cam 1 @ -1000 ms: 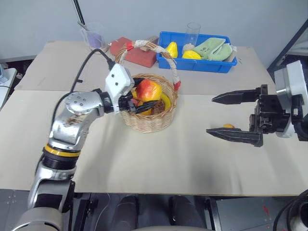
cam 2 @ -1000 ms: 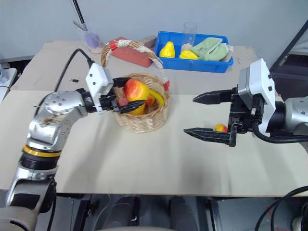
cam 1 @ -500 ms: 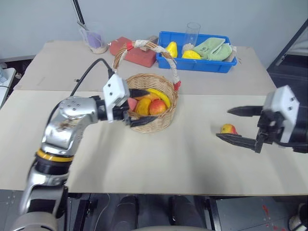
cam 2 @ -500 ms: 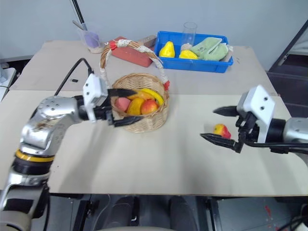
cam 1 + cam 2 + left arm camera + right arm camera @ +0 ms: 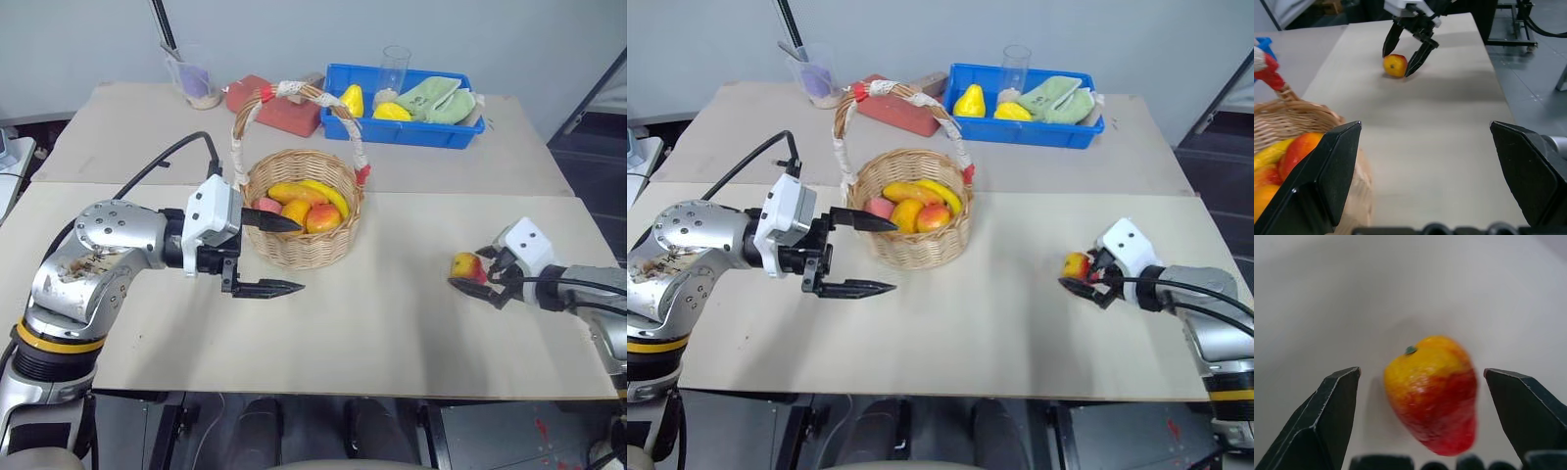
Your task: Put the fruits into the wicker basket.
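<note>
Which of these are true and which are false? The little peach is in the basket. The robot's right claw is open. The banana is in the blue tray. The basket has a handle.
1. The little peach is in the wicker basket. False: it lies on the table, between the right gripper's fingers.
2. The right gripper is open. True.
3. The banana is in the blue tray. False: it is in the wicker basket.
4. The wicker basket has a handle. True.

Blue tray [image 5: 411, 132] at one o'clock holds yellow fruits [image 5: 351, 99] and a green cloth [image 5: 436, 99]; red block [image 5: 274, 105] at twelve.
</note>
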Action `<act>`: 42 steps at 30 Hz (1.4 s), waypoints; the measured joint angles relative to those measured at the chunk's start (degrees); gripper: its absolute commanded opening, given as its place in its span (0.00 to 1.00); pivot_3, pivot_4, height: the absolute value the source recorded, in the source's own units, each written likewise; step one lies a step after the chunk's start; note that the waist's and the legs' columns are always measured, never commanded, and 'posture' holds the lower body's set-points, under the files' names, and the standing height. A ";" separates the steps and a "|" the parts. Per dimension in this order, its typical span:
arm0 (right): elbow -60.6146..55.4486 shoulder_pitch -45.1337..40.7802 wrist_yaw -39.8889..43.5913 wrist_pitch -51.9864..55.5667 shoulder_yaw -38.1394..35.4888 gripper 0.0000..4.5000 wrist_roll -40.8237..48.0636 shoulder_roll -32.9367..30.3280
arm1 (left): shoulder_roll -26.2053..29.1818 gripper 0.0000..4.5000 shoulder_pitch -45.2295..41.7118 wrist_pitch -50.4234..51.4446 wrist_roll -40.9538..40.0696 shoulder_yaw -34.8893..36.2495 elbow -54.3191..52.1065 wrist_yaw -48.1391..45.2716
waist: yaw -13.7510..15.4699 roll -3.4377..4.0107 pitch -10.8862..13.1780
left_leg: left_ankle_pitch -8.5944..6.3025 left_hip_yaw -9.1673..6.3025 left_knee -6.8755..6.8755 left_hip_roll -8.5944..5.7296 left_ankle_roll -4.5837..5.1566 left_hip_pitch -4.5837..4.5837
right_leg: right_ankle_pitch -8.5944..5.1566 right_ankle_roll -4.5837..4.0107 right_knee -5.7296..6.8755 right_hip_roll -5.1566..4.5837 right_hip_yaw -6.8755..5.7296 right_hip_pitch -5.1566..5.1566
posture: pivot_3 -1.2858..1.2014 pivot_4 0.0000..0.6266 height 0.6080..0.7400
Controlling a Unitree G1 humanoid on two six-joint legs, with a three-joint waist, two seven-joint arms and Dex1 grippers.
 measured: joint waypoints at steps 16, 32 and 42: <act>-16.66 -4.10 5.47 6.93 0.25 0.43 6.43 0.11 | 4.13 1.00 12.33 1.53 -4.47 14.68 -3.53 3.48 | -0.83 0.09 0.04 | 0.00 -0.03 -0.08 0.10 0.00 0.12 | -0.01 -0.02 0.09 0.04 0.01 -0.02 | 0.52 0.24 1.00; -9.81 -34.59 -7.51 11.58 16.27 0.66 6.81 30.21 | 4.13 1.00 19.53 3.92 -11.10 25.12 -5.78 9.58 | -0.13 0.02 0.03 | -0.01 -0.07 -0.08 0.03 -0.03 0.03 | 0.01 -0.05 0.12 -0.09 -0.13 -0.12 | 0.52 0.24 1.00; -4.43 -36.09 -9.69 5.73 16.19 0.99 1.56 35.22 | 4.12 1.00 18.81 3.99 -12.84 24.71 -6.16 12.46 | -0.13 0.03 0.03 | -0.01 -0.09 -0.17 0.04 -0.05 0.02 | 0.03 -0.09 0.15 -0.08 -0.16 -0.18 | 0.52 0.24 1.00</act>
